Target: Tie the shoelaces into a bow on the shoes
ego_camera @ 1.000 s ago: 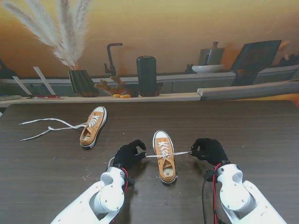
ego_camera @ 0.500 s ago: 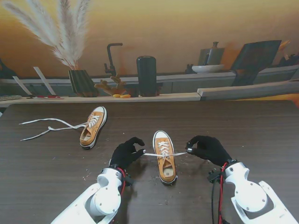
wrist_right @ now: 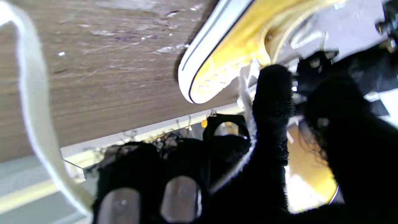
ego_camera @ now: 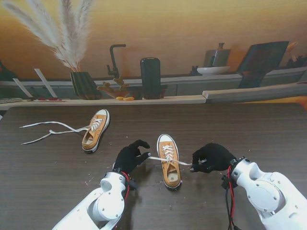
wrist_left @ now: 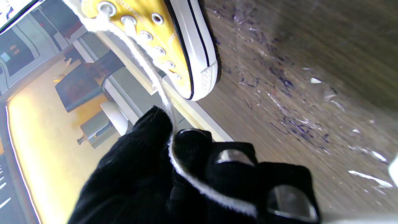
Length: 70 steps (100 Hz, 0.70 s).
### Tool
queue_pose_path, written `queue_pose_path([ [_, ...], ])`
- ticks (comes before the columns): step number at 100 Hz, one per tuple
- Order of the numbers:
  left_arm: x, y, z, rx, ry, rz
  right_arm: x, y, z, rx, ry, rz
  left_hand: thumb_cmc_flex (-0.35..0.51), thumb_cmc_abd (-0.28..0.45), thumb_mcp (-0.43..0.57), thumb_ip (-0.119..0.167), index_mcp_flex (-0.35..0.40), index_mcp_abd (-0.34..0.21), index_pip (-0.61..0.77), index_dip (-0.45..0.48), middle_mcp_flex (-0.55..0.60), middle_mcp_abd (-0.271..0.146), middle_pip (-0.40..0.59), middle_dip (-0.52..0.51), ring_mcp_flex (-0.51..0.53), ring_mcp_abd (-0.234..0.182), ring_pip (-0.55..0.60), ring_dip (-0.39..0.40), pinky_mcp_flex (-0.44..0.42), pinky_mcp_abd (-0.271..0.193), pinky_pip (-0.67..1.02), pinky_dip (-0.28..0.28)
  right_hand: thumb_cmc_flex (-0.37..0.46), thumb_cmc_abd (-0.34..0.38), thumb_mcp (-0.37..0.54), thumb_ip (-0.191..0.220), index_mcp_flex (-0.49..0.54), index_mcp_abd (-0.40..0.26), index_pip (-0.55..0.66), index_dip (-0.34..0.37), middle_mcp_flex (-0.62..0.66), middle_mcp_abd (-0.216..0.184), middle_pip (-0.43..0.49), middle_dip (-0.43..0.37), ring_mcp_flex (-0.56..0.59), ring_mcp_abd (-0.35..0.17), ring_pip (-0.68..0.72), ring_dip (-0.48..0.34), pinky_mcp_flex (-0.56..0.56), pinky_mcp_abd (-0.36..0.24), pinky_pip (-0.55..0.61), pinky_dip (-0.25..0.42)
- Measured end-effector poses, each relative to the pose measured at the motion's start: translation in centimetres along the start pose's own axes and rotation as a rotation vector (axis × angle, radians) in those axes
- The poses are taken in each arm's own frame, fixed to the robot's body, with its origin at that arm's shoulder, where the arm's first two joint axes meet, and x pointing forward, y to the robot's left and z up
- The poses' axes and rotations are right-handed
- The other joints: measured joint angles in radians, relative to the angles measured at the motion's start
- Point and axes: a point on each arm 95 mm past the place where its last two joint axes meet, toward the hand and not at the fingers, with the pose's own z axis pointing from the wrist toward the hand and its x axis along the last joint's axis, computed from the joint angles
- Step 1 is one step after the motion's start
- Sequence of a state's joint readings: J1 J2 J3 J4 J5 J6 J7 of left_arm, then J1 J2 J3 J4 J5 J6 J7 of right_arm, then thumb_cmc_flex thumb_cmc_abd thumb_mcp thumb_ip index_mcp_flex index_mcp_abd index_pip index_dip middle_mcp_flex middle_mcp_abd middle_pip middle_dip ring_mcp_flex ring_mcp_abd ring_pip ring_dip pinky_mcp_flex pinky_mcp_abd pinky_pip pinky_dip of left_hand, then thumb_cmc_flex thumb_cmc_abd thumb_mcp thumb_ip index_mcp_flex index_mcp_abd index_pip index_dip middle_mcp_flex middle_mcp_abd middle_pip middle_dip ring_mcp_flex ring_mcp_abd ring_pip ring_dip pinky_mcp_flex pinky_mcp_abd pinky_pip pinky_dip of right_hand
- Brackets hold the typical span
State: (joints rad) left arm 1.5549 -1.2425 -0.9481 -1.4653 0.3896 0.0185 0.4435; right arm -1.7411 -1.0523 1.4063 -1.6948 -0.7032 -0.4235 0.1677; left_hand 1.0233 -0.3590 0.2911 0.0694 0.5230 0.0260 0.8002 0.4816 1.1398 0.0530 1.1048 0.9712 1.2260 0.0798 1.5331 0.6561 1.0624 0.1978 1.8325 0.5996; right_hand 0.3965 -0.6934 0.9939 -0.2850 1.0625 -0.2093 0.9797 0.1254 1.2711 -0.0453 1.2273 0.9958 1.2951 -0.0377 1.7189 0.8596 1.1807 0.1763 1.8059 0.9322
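1. Holding one white lace end in each black-gloved hand, we have the laces of the nearer yellow canvas sneaker with the white rubber toe point(ego_camera: 169, 160) drawn out to both sides; no loop or bow shows on it yet, and we cannot tell whether a first knot sits over the eyelets.
2. Our left hand point(ego_camera: 130, 157) pinches the left white flat shoelace point(wrist_left: 149, 67) between thumb and fingers; the wrist view shows the lace running from the eyelets into that pinch and across the fingers.
3. Our right hand point(ego_camera: 212, 157) is curled around the right lace end point(ego_camera: 178, 162), which slopes from the shoe down to it; a free length of lace point(wrist_right: 34, 112) hangs past the hand in its wrist view.
4. We judge most of the task is left: the second yellow sneaker point(ego_camera: 95, 129) lies farther from us to the left, its laces point(ego_camera: 50, 130) trailing loose across the table.
5. Both shoes rest on a dark wood-grain table point(ego_camera: 249, 129) flecked with pale scraps. Behind it stands a ribbed dark vase of pampas grass point(ego_camera: 84, 84) against a printed kitchen backdrop.
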Motion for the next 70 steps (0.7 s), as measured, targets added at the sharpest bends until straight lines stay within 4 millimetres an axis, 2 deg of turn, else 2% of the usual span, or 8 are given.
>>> queue_pose_path([
  [7,0.1,0.0,0.1,0.001,0.004,-0.001,0.5,0.1,0.3,0.041,0.002,-0.119,0.0,0.0,-0.004,0.0,0.0,0.0,-0.005,-0.001,0.0,0.0,0.0,0.0,0.0,0.0,0.0,0.0,0.0,0.0,0.0,0.0,0.094,-0.165,0.133,-0.03,-0.043,0.001,0.011,-0.026,-0.025,-0.001,-0.001,0.001,0.0,-0.012,-0.004,-0.023,0.0,-0.014,0.0,-0.054],
  [11,0.1,-0.1,0.1,0.001,0.006,-0.001,0.7,0.1,0.5,0.062,0.0,-0.19,0.0,0.0,-0.004,0.0,0.0,0.0,-0.009,-0.012,0.0,0.0,0.0,0.0,0.0,0.0,-0.001,0.0,0.0,0.0,0.0,0.0,0.127,-0.248,0.195,-0.031,-0.057,0.002,0.011,-0.036,-0.033,-0.004,-0.002,0.001,0.0,-0.019,-0.013,-0.032,-0.001,-0.02,0.0,-0.071],
  [15,0.1,-0.1,0.1,0.001,0.006,-0.001,0.9,0.1,0.6,0.073,-0.004,-0.254,0.0,0.0,-0.004,0.0,0.0,0.0,-0.019,-0.013,0.0,0.0,0.0,0.0,0.0,0.0,-0.002,0.0,0.0,0.0,0.0,0.0,0.151,-0.292,0.226,-0.041,-0.062,0.002,0.01,-0.047,-0.041,-0.008,-0.003,0.012,0.0,-0.022,-0.018,-0.042,-0.002,-0.023,0.0,-0.08],
  [20,0.1,-0.1,0.1,0.002,0.006,-0.001,1.2,0.1,0.9,0.065,-0.008,-0.31,0.001,0.0,-0.004,0.0,0.0,0.0,-0.02,-0.013,0.0,0.0,0.0,0.0,0.0,0.0,-0.003,0.0,0.0,0.0,0.0,0.0,0.165,-0.298,0.244,-0.041,-0.062,-0.002,0.01,-0.06,-0.059,-0.008,-0.003,0.025,0.0,-0.023,-0.027,-0.053,-0.003,-0.023,0.0,-0.088],
  [35,0.1,-0.3,0.2,0.004,0.008,-0.001,1.8,-0.3,1.5,0.045,-0.045,-0.501,0.001,0.001,-0.005,0.0,0.0,0.0,-0.031,-0.024,-0.001,0.0,-0.001,0.0,0.0,0.0,-0.01,0.0,0.0,0.0,0.0,-0.001,0.161,-0.19,0.244,-0.041,-0.075,-0.026,0.009,-0.089,-0.102,-0.01,-0.003,0.084,0.0,-0.032,-0.057,-0.084,-0.012,-0.023,0.0,-0.095],
  [53,0.1,-0.5,0.2,0.001,0.011,-0.001,2.1,-0.8,2.3,0.058,-0.117,-0.666,0.001,0.01,-0.006,0.0,0.0,0.0,-0.032,-0.024,-0.004,0.0,-0.001,0.0,0.0,0.0,-0.012,0.0,0.0,0.0,0.0,-0.002,0.16,-0.075,0.242,-0.041,-0.137,-0.027,-0.015,-0.101,-0.167,-0.015,-0.003,0.096,0.0,-0.034,-0.109,-0.13,-0.021,0.002,-0.001,-0.115],
  [64,0.2,-0.6,0.1,-0.002,0.014,-0.002,2.2,-1.1,2.8,0.039,-0.167,-0.717,0.001,0.01,-0.006,0.0,0.0,0.0,-0.043,-0.027,-0.004,0.0,-0.001,0.0,0.0,0.0,-0.013,0.0,0.0,0.0,0.0,-0.004,0.16,-0.002,0.238,-0.041,-0.186,-0.003,-0.075,-0.111,-0.2,-0.02,-0.003,0.097,0.0,-0.036,-0.144,-0.163,-0.025,0.023,-0.012,-0.126],
  [70,0.2,-0.6,0.1,-0.004,0.016,-0.004,2.0,-1.4,3.1,0.032,-0.2,-0.724,0.001,0.01,-0.006,0.0,0.0,0.0,-0.044,-0.036,-0.004,0.0,-0.001,0.0,0.0,0.0,-0.014,0.0,0.0,0.0,0.0,-0.005,0.159,0.05,0.2,-0.029,-0.228,0.022,-0.155,-0.112,-0.227,-0.023,-0.003,0.097,0.0,-0.036,-0.161,-0.178,-0.029,0.031,-0.02,-0.128],
])
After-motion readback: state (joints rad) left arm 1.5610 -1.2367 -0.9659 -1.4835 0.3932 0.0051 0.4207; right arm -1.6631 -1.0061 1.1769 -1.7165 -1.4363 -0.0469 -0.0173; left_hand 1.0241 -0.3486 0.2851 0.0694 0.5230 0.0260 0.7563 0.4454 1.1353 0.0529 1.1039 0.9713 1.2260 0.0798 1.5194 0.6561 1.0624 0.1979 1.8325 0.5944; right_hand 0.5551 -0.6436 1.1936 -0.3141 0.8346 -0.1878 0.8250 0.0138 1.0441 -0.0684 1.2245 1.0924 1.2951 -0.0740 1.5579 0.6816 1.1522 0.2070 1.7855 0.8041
